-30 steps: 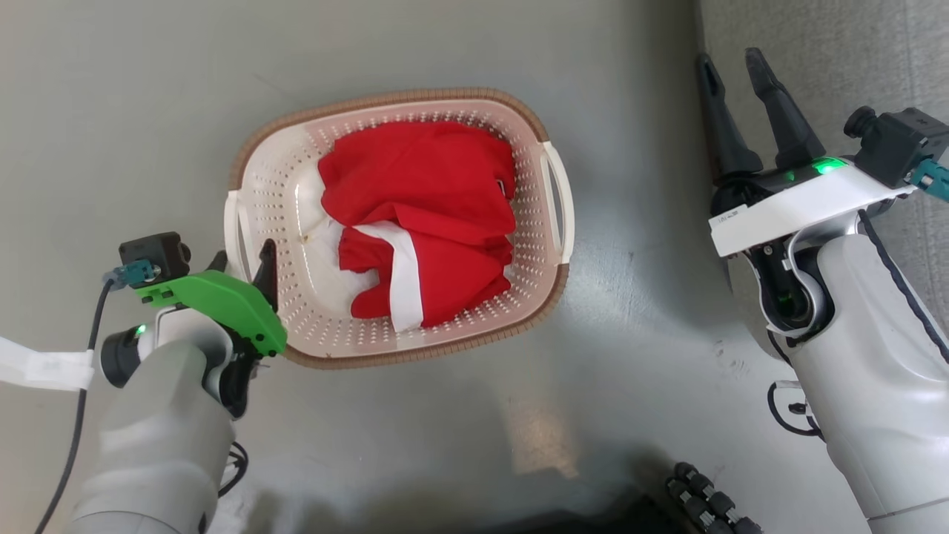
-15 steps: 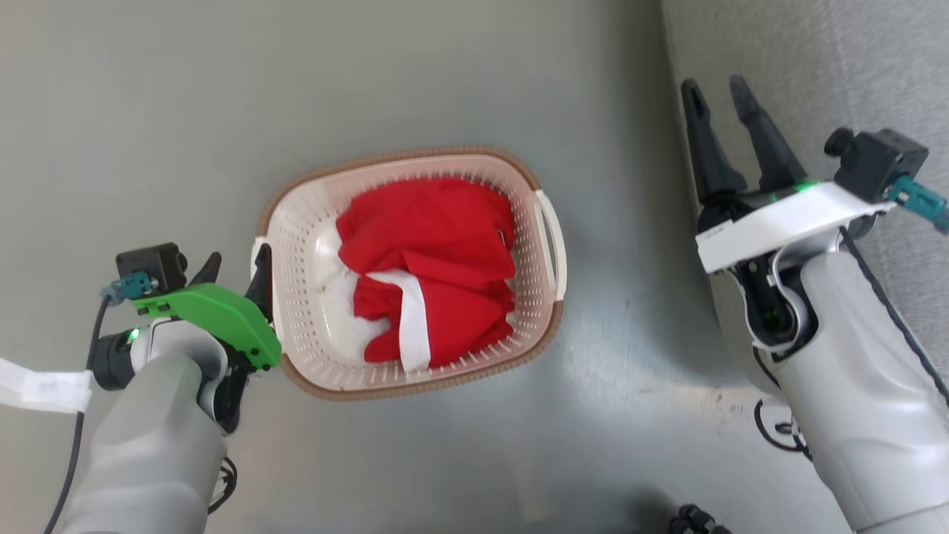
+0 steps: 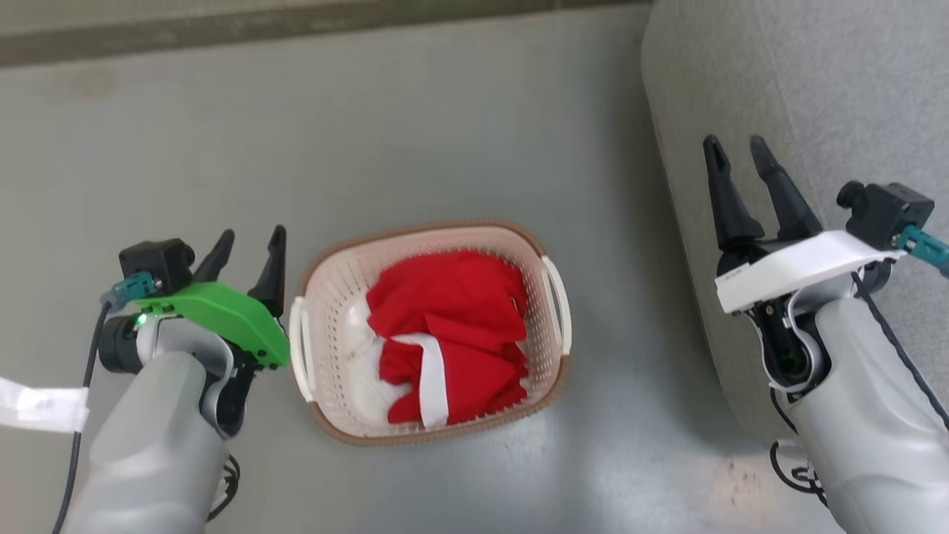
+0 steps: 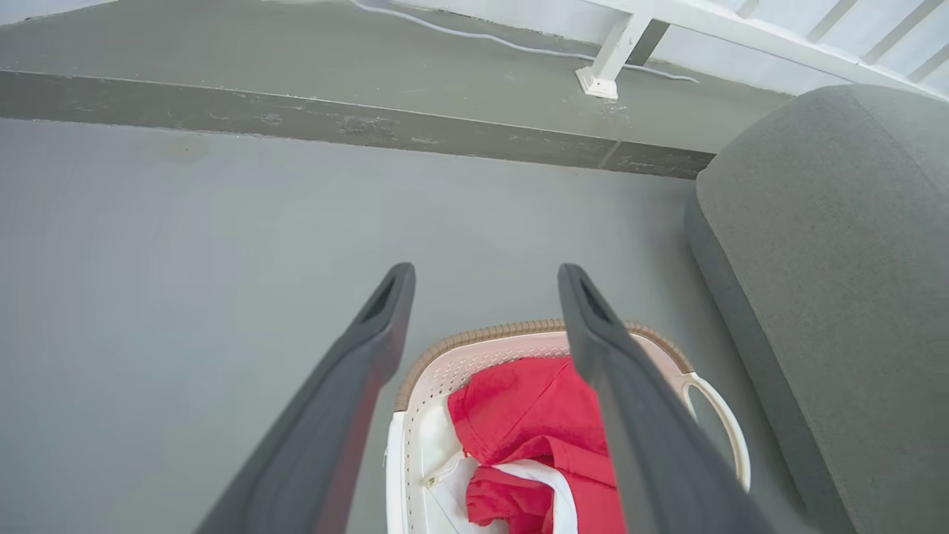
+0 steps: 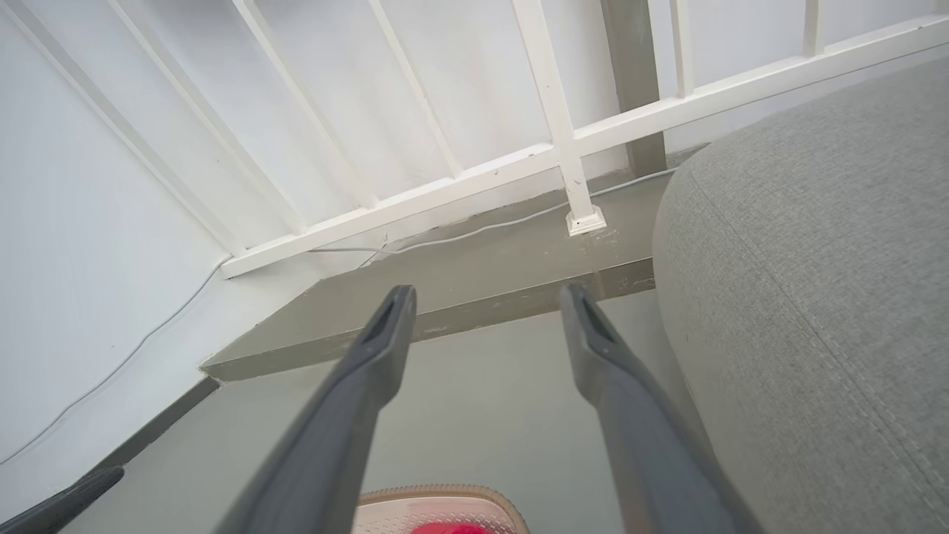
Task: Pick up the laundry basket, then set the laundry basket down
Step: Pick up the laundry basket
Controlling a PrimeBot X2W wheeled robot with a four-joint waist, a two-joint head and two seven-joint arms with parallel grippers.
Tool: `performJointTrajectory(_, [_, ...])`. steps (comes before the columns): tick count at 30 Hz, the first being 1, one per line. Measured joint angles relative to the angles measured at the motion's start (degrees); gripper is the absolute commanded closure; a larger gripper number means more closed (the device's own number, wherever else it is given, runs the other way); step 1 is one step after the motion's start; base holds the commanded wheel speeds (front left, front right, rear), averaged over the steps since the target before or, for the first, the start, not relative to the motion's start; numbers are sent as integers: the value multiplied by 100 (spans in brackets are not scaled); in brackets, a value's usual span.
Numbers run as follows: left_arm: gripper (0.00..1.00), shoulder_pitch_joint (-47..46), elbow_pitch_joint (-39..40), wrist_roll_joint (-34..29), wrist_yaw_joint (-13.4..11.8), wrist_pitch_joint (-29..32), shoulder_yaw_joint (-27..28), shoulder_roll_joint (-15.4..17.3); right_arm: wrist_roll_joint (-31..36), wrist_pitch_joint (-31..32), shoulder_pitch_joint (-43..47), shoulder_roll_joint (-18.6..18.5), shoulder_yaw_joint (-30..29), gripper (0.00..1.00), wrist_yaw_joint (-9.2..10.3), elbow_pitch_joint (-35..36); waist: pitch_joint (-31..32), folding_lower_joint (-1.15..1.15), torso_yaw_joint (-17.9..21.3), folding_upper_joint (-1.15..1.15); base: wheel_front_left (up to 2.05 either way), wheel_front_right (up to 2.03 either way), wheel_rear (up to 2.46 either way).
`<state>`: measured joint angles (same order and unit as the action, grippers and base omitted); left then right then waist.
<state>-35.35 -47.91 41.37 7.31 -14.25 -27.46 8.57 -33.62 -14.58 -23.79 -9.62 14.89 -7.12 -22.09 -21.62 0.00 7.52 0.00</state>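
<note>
Red clothes in laundry basket

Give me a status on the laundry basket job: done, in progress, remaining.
Done: the cream-pink perforated plastic laundry basket stands on the grey floor; the left pincer, at its white left handle a second ago, is open beside it. In hand: that arm backing off, while the right pincer hangs open near the grey sofa. Left: apparently only withdrawal.

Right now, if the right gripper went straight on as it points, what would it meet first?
Probably the raised grey step below the white railing; the right gripper looks clear of the grey sofa beside it, though depth is unclear.
</note>
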Motion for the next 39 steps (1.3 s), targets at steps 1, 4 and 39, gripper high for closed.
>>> performJointTrajectory(1, [0,56,97,-37,0,0,32,4,15,0,32,-1,-5,0,0,0,82,0,-16,0,0,0,0])
performJointTrajectory(4, [0,282,352,-116,0,0,152,40,38,0,152,-1,-18,0,0,-4,323,0,-62,0,0,0,0])
performJointTrajectory(39, [0,2508,3115,-1472,-287,-1,1455,-4,549,0,1043,-21,-503,0,0,379,1842,0,-332,0,0,0,0])
